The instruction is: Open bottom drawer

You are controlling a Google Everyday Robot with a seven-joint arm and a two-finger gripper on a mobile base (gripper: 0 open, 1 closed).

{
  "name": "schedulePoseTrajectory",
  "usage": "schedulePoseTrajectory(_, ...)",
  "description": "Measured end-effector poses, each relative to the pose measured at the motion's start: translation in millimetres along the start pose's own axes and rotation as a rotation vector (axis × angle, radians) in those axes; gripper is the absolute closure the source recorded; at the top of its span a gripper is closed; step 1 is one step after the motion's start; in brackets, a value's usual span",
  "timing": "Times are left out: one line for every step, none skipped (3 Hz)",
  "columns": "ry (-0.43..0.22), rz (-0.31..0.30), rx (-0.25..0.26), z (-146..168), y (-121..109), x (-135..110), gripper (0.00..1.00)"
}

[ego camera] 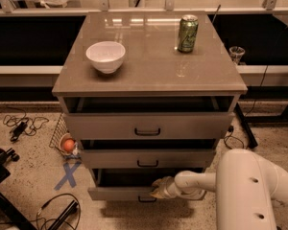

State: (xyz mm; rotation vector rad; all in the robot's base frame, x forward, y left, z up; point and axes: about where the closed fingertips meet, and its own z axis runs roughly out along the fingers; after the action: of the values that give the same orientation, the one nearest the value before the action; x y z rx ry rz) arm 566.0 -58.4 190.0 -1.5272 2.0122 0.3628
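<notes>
The bottom drawer (116,193) is the lowest grey-taupe front of the cabinet, with a small black bar handle (147,200). It stands pulled out a little, with a dark gap above its front. My gripper (157,189) reaches in from the right on a white arm (249,190) and sits at the drawer's top edge, just above the handle. The middle drawer (148,159) and the top drawer (148,126) are above it, each also slightly out.
On the cabinet top (149,75) stand a white bowl (105,56) and a green can (187,33). On the floor at left lie cables (19,126), a wire basket with an orange ball (68,144), and a blue tape cross (68,174). A black stand (0,195) is at lower left.
</notes>
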Motion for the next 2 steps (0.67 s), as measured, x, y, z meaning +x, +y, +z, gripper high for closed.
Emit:
schedulePoseTrajectory(0.0,0.0,0.0,-2.4,-0.4,-1.8,1.0)
schedulePoseTrajectory(-0.001,0.031,-0.029,-19.5,28.6,10.2,1.0)
